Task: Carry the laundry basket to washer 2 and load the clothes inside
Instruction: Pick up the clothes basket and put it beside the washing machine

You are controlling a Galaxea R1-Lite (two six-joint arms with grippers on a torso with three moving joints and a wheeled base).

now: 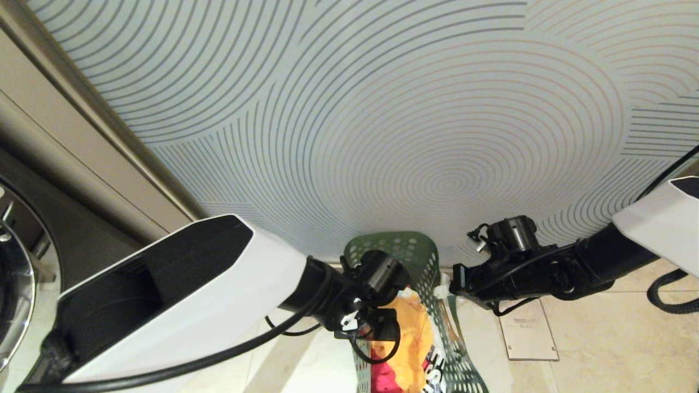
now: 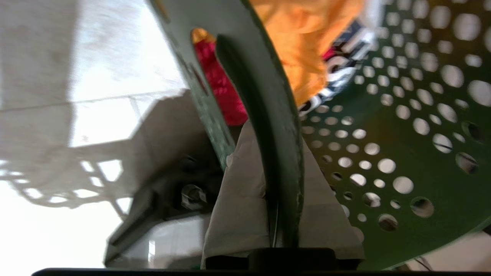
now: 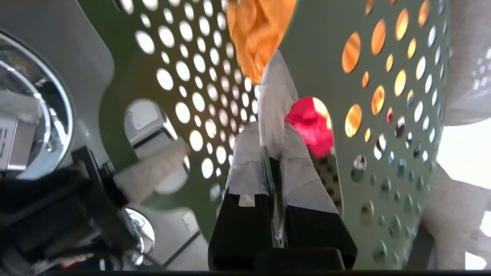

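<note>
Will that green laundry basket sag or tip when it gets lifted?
Probably stiff: the laundry basket keeps its shape where the left gripper and right gripper pinch its rim. Likely light, being thin and perforated. The loose clothes could shift and tilt it.

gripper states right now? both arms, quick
Left gripper: shut on the basket rim.
Right gripper: shut on the basket rim at the opposite side.

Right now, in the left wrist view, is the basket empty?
No. The basket holds clothes: an orange garment and a red one show behind its rim.
</note>
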